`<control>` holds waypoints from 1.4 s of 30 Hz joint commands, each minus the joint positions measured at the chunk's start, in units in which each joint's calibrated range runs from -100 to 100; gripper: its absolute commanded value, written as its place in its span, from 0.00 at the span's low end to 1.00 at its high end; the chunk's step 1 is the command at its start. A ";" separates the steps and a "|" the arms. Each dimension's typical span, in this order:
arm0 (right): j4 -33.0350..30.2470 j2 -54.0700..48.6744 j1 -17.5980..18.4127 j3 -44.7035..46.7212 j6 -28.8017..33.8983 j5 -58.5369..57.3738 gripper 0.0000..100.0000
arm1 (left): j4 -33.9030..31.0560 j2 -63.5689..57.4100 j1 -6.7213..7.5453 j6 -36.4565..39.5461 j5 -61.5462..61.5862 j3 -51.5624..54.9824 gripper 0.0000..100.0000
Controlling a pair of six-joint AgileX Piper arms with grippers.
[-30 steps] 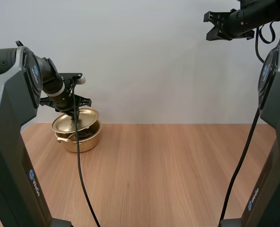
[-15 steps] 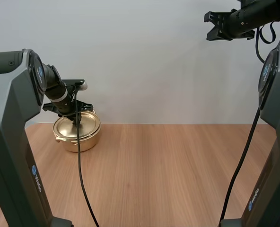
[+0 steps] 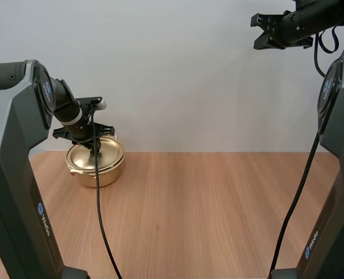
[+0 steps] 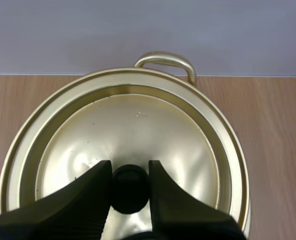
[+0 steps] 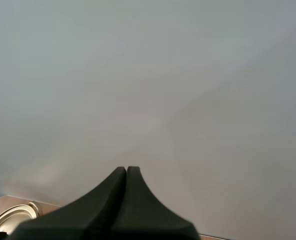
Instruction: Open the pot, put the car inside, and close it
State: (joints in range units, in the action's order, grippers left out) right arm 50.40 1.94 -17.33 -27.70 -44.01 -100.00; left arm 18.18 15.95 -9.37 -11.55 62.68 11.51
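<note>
A gold pot [image 3: 106, 173] stands at the back left of the wooden table [image 3: 218, 203]. Its gold lid [image 3: 96, 156] lies flat on the rim. My left gripper [image 3: 94, 147] reaches down onto the lid. In the left wrist view its two fingers pinch the lid's black knob [image 4: 130, 190] between them, so the left gripper [image 4: 130, 171] is shut on the knob. The lid [image 4: 138, 125] sits slightly off-centre on the pot's rim, with one pot handle [image 4: 165, 61] on the far side. My right gripper [image 3: 260, 30] hangs high above the table's right side, and its fingers [image 5: 125, 200] lie together, shut on nothing.
A plain pale wall rises behind the table. The wood surface to the right of the pot and toward the front is bare. In the right wrist view the pot's rim [image 5: 8, 217] shows far below the fingers.
One second ago the left gripper held the lid tilted above the pot. The lid has come down and now lies flat on the pot. The right arm has not moved.
</note>
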 commanded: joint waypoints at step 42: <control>-1.76 -0.02 -0.03 0.04 -0.01 0.00 0.00 | -5.64 -3.17 1.76 3.69 1.81 -0.38 0.00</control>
State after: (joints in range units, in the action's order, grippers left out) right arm 48.55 1.94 -17.33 -27.70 -44.01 -100.00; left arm 12.56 12.70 -7.57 -8.08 64.52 11.16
